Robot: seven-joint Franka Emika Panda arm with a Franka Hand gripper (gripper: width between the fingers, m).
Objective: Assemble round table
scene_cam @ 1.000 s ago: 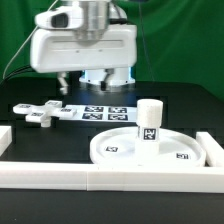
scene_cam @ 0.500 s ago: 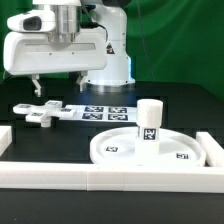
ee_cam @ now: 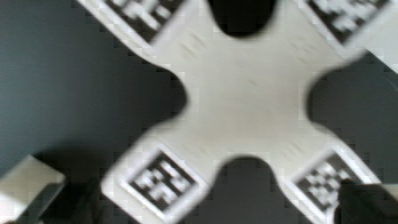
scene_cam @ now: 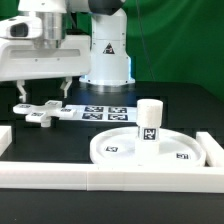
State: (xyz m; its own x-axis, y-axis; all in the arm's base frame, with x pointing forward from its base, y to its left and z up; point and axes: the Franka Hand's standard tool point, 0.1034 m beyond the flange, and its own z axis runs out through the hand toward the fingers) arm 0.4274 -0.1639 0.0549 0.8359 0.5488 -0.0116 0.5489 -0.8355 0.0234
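The white cross-shaped piece lies flat on the black table at the exterior view's left and fills the wrist view, with tags on its arms. My gripper hangs just above it, open and empty, its fingertips spread on either side; in the wrist view the gripper shows both fingers at the picture's edge. The large round rimmed disc lies at the front right. The short cylindrical leg stands upright on it.
The marker board lies between the cross-shaped piece and the disc. Long white border bars run along the front, the right and the left. The robot base stands behind, before a green backdrop.
My gripper has moved toward the exterior view's left and lower, from above the marker board to over the cross-shaped piece. The parts have not moved.
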